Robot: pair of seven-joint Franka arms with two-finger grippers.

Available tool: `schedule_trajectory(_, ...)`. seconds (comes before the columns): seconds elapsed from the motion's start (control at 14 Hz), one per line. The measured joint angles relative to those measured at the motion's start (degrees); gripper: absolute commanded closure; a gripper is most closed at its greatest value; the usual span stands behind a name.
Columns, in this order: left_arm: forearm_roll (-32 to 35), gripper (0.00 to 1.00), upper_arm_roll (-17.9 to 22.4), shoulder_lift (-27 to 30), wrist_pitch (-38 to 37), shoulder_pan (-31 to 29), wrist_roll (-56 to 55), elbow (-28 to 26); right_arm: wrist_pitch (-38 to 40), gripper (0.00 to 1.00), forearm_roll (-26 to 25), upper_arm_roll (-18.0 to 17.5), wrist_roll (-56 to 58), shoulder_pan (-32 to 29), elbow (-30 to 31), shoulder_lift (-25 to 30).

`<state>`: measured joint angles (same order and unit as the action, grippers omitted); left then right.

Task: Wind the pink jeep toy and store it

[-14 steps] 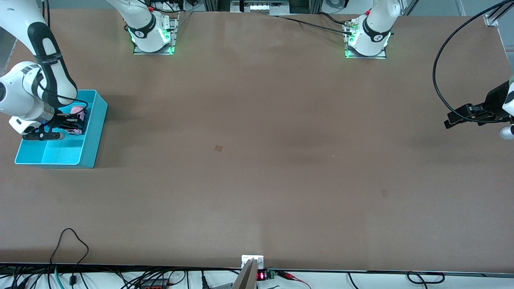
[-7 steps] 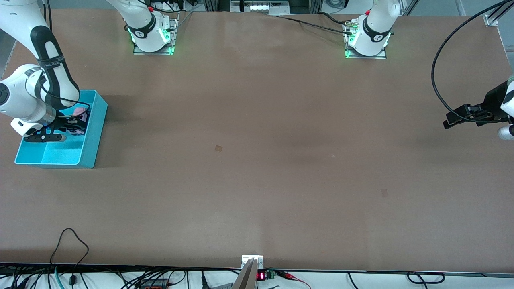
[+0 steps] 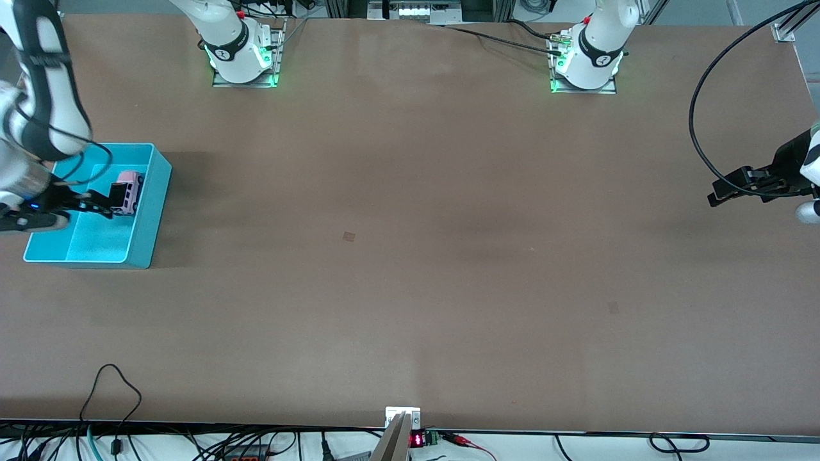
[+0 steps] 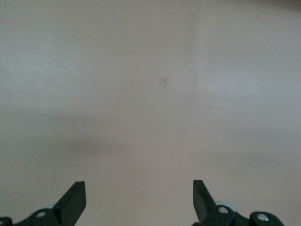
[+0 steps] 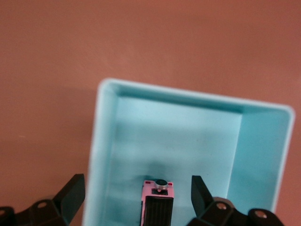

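The small boxy light-pink jeep toy (image 3: 127,190) with its black ribbed rear roof and dark wheels sits on the floor of the open rectangular cyan plastic bin (image 3: 148,221), close to the bin wall that faces the middle of the bench, in the half of the bin farther from the front camera. The bin stands on the brown bench (image 3: 410,256) at the right arm's end of it.

In the right wrist view the pink jeep toy (image 5: 158,202) lies between the two black fingers (image 5: 70,192) of the right hand (image 5: 136,193), with cyan floor showing on either side of it, so the fingers are spread wide and touch nothing. The bin's pale rim (image 5: 188,96) and inner walls fill part of that view. From the front camera the right hand (image 3: 102,203) hangs over the bin, just beside the toy.

The left arm waits at its own end of the bench, its left hand (image 3: 737,189) held above bare brown surface near the edge. In the left wrist view the left hand (image 4: 138,200) has its dark fingertips (image 4: 74,200) well apart, empty, with only plain bench top below them.
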<state>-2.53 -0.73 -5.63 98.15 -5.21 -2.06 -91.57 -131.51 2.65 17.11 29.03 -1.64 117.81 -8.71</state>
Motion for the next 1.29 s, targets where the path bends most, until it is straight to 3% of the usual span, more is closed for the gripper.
schedule_trajectory(0.29,0.0,0.0,0.03,0.0,0.0,-0.05,0.0,-0.01,22.51,0.0,-0.29,-5.98,-4.84,0.08,-9.81,8.52)
schedule_trajectory(0.57,0.0,0.0,0.03,0.0,0.0,-0.06,0.0,-0.01,36.38,0.0,-2.08,-12.6,-9.33,0.2,-19.85,9.47)
schedule_trajectory(1.0,0.0,0.0,-0.06,0.0,-0.11,-0.04,0.0,-0.01,40.06,0.0,-2.16,-20.28,-19.58,0.26,-22.55,9.95)
schedule_trajectory(1.29,0.0,0.0,-0.38,0.0,-0.11,0.15,0.08,-0.01,40.26,0.0,-2.5,-20.55,-19.91,-0.08,-22.5,9.32)
